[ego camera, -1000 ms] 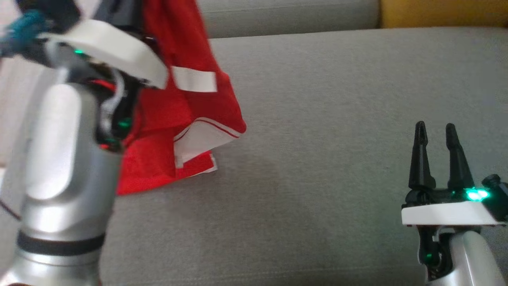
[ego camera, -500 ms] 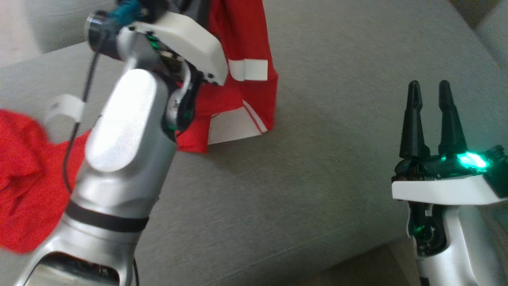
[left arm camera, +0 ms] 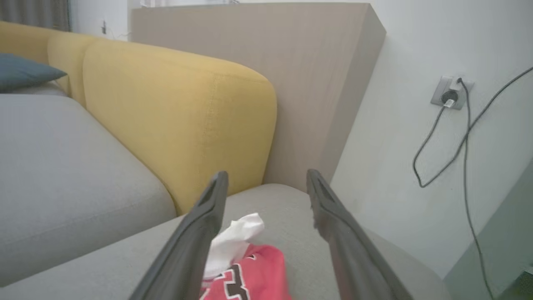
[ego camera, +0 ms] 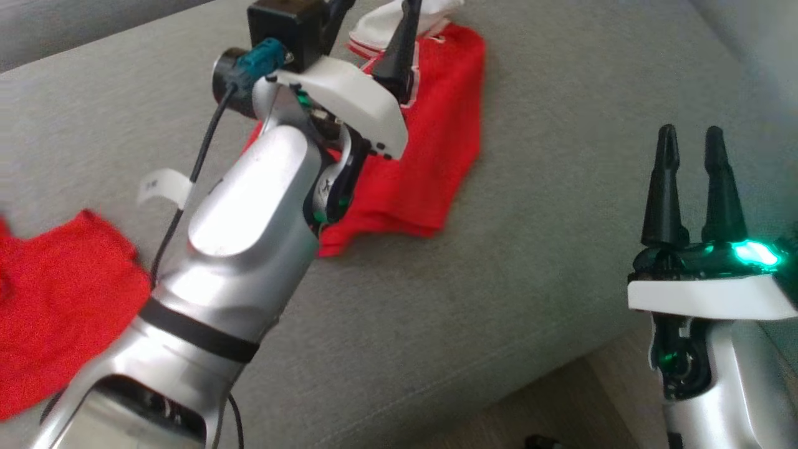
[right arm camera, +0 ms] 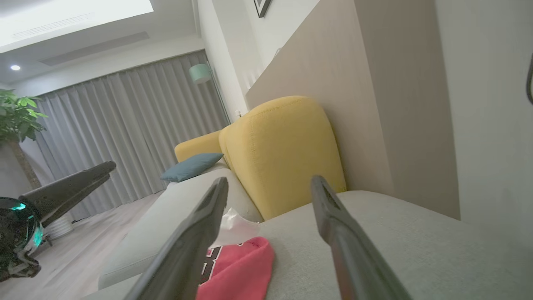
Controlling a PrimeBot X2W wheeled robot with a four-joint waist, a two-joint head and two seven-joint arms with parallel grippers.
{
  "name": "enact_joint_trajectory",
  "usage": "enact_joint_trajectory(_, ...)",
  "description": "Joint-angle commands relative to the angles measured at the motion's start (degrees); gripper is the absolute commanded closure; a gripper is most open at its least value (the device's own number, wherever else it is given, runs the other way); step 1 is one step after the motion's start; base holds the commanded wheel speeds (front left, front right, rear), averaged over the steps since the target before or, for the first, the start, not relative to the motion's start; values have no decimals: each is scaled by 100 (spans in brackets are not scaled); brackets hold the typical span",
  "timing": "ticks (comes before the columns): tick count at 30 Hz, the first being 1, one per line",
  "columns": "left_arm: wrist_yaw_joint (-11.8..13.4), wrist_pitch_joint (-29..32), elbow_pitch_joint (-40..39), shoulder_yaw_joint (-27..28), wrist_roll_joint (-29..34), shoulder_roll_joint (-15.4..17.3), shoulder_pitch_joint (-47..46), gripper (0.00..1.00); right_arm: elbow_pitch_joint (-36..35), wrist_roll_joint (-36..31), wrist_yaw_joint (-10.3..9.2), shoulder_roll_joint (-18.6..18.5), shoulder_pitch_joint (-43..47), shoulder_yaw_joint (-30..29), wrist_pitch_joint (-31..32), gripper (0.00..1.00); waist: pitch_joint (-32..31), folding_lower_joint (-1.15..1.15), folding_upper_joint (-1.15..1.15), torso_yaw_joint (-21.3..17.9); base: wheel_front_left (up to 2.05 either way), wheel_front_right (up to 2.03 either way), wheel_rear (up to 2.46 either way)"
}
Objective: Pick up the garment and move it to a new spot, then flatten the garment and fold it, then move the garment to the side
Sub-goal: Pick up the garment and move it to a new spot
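On the grey sofa (ego camera: 530,324) lie two red garments (ego camera: 430,156), both grippers (ego camera: 692,181) spread and empty.

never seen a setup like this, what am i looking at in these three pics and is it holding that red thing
This is a two-armed robot working over a grey sofa seat. One picture comes from a camera on its head, looking down; the other two come from cameras on each wrist, looking along that arm's two dark fingers. The left gripper hangs above a red garment with white trim, which lies crumpled on the seat. Its fingers stand apart with nothing between them, so the garment is not held. The right gripper waits open off to the side, also empty. More red cloth lies at the head picture's lower left.
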Motion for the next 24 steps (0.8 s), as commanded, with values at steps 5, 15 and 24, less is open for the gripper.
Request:
enact_joint_trajectory(5,74,-353,50,230,56,236,-357,0,-112,-213,44,-36,-62,39,-35,0,-303,0,0,779,0,0,0)
enact_joint_trajectory(15,314,-603,-430,630,125,1068,1042,0,76,-697,44,-36,260,-212,-35,0,-802,0,0,2015,0,0,0)
enact_joint_trajectory(24,657,-621,-1592,936,263,1138,2971,0,357,-885,44,-36,562,-322,-35,0,-1027,0,0,2628,0,0,0)
